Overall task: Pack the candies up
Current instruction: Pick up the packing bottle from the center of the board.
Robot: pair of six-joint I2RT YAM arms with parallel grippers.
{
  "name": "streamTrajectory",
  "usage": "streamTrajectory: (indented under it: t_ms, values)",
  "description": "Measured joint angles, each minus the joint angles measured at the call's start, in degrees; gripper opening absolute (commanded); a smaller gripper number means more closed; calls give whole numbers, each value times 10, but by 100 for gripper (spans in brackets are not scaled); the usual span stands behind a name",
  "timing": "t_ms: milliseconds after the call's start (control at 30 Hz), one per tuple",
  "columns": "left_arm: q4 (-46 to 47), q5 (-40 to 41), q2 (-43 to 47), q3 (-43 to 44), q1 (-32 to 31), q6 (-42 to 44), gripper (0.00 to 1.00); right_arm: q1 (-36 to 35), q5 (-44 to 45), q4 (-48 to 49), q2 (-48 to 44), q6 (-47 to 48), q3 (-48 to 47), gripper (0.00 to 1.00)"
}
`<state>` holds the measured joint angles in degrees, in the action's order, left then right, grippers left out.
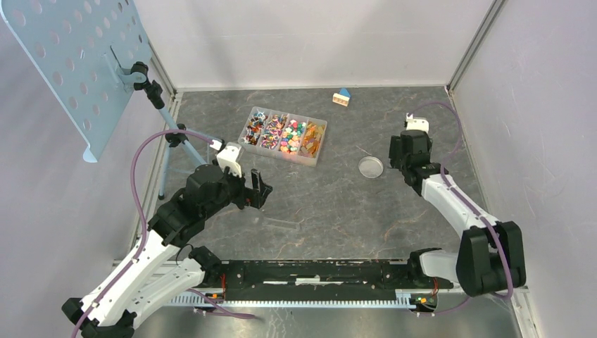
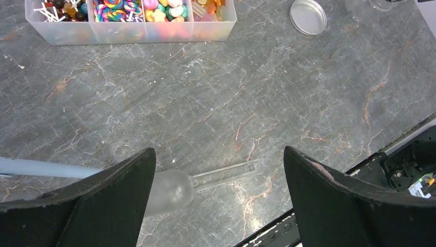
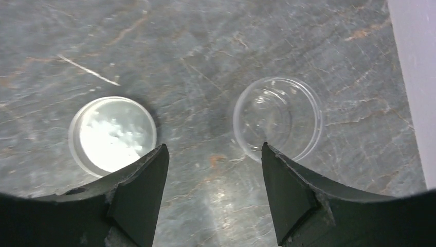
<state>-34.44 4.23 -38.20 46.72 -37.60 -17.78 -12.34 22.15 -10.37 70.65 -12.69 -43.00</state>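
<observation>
The candies lie sorted by kind in a clear divided box at the back centre of the table. The left wrist view shows them at its top edge. My left gripper hangs wide open above a clear plastic scoop, which lies flat on the table. My right gripper is open over bare table. A round silver lid lies to its left. A clear round cup sits to its right, its rim by the right fingertip.
A small blue-roofed toy house stands near the back wall. A perforated blue panel on a tripod leans over the left side. A black rail runs along the near edge, and walls enclose the table.
</observation>
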Motion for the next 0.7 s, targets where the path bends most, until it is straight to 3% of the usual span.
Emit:
streamTrajectory:
  t_ms: [233,467,700]
  values:
    - [0,2,0,0,0,5,100,76,-31,-3,58,31,-1,56]
    - [0,2,-3,-1,0,15,100,106,-57,0,91,38,-1,37]
    - [0,2,-3,-2,0,18,100,106,-87,-1,93,55,-4,10]
